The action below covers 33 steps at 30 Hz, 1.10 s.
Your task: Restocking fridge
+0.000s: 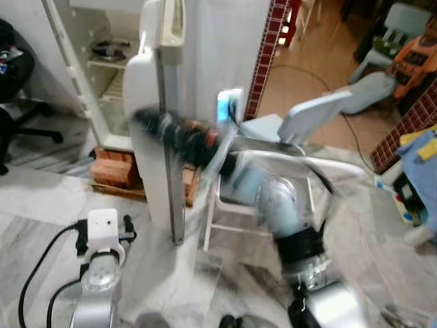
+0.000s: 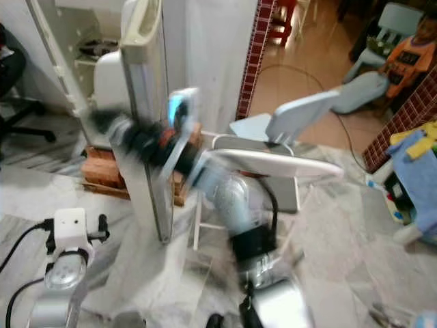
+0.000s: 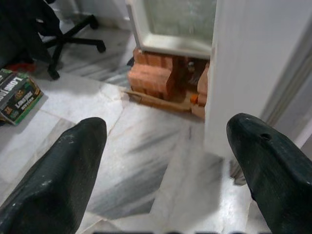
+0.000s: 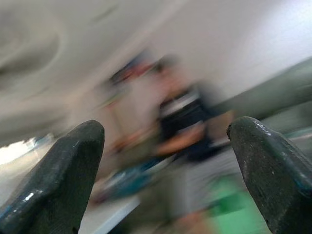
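Right tool (image 1: 147,121) reaching for the open fridge door (image 1: 160,130).
Fingers spread, gripping nothing; left tool (image 3: 165,161) hanging open, empty, over the floor.

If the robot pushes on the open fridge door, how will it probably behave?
The fridge door stands open on edge, so it would probably swing on its hinge rather than slide or tip. It looks tall and thick, likely heavy enough to resist a light push. The fridge rests on bricks, so a hard shove might rock it. The right gripper, blurred, reaches toward the door.
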Motion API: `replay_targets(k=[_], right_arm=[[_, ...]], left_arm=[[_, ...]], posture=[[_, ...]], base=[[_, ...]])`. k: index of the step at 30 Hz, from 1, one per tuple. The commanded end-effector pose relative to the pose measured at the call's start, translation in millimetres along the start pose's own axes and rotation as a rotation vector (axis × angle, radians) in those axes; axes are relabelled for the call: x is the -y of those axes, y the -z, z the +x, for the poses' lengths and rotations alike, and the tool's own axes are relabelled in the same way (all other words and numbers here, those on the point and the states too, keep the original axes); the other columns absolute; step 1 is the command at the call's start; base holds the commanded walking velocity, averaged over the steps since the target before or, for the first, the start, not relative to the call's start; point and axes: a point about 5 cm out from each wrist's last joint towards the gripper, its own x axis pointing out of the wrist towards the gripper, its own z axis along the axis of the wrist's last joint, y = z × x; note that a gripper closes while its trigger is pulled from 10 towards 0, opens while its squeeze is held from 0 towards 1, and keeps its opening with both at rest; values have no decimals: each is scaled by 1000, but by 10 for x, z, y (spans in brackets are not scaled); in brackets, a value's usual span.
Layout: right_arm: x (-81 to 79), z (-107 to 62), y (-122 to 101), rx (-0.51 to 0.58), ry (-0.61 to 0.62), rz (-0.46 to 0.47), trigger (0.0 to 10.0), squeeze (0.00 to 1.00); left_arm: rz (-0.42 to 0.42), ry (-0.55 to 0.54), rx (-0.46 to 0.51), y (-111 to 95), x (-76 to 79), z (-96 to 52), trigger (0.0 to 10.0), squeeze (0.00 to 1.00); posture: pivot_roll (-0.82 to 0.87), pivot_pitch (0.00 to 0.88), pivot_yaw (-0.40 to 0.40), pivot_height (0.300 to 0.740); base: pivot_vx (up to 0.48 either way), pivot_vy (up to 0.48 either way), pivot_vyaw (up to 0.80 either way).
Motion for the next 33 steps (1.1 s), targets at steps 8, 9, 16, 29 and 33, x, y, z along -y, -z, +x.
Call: replay_targets(k=[8, 9, 16, 29, 33], right_arm=[[523, -414, 79, -83, 387, -173, 10000, 0], [580, -512, 91, -111, 456, -204, 10000, 0], [683, -1294, -17, -177, 1019, -487, 10000, 0], [268, -2139, 225, -228, 1300, -514, 10000, 0], [166, -2304, 197, -246, 1470, -661, 10000, 0]], left_arm=[[4, 10, -11, 46, 9, 19, 10000, 0], [-2, 5, -6, 35, 2, 26, 10000, 0], [-1, -24, 71, -75, -85, 60, 10000, 0], [-22, -64, 57, 45, -184, -49, 10000, 0], [-11, -95, 115, -5, -217, -58, 10000, 0]], posture=[[243, 0, -92, 740], [243, 0, -91, 740], [237, 0, -90, 740], [221, 0, -88, 740], [203, 0, -81, 740]], base=[[0, 0, 0], [0, 0, 0], [0, 0, 0], [0, 0, 0], [0, 0, 0]])
